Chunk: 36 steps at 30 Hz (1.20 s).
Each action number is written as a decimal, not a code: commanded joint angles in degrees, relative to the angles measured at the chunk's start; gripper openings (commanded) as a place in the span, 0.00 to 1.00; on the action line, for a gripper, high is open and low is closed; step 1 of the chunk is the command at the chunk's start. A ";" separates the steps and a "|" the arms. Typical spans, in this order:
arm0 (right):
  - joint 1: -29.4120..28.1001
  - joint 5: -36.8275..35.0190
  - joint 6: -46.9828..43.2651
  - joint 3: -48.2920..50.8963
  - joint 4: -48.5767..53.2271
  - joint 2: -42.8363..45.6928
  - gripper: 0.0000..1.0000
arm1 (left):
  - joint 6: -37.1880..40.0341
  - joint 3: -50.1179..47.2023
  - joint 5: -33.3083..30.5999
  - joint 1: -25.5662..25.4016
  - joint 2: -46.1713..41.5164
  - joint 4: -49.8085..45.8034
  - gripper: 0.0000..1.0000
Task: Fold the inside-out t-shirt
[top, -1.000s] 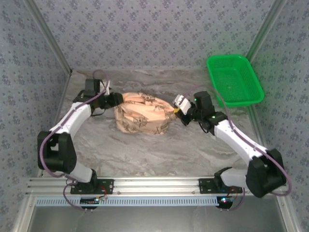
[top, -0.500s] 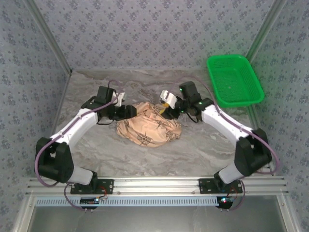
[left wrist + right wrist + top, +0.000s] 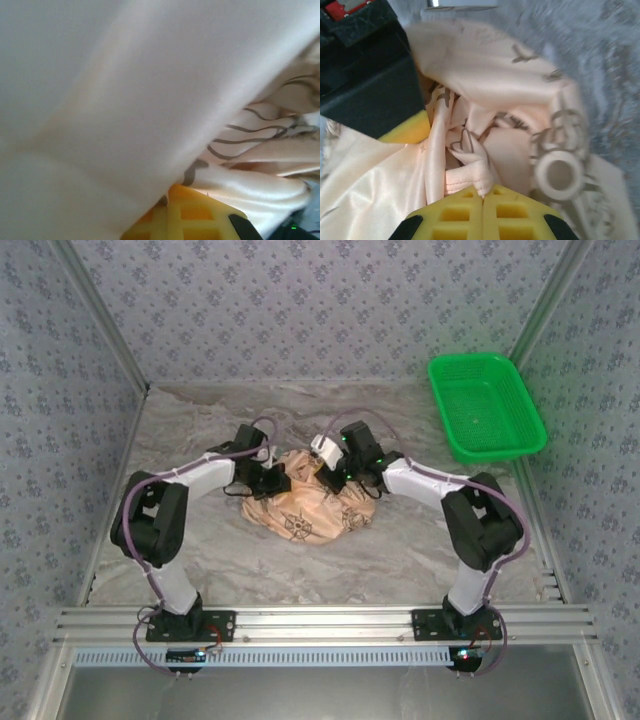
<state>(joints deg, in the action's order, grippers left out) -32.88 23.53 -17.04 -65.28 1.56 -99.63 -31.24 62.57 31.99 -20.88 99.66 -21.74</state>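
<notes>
Peach shirt (image 3: 300, 512) is lying bunched at the middle of the worktop (image 3: 400, 550), and your arms are reaching into its far side, probably hunting for an edge. Your right gripper (image 3: 482, 193) is clenching what looks like a stitched hem. Your left gripper (image 3: 277, 482) is clenched too, buried in cloth, so I cannot tell whether it is catching any. Two such holds would be for spreading it flat.

Count: one inside-out t-shirt (image 3: 305, 508). One green basket (image 3: 487, 405). Two tools: left tool (image 3: 283, 483), right tool (image 3: 335, 480). One bench (image 3: 400, 550).
</notes>
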 commanded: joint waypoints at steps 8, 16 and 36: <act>8.98 -1.56 5.15 14.65 2.75 22.16 0.00 | 4.71 -11.55 -7.12 3.48 -17.60 2.88 0.01; 4.59 -4.63 4.32 18.21 8.55 20.55 0.20 | 7.54 -15.77 -6.59 -0.82 -11.39 -0.73 0.38; 0.14 -3.78 -21.69 2.79 19.52 2.86 0.11 | 12.49 0.16 -7.41 -5.69 -0.42 -4.70 0.61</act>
<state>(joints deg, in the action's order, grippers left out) -32.53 21.39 -38.28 -59.92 19.20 -95.70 -20.34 61.06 27.49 -26.48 95.61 -25.67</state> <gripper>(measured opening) 0.157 0.611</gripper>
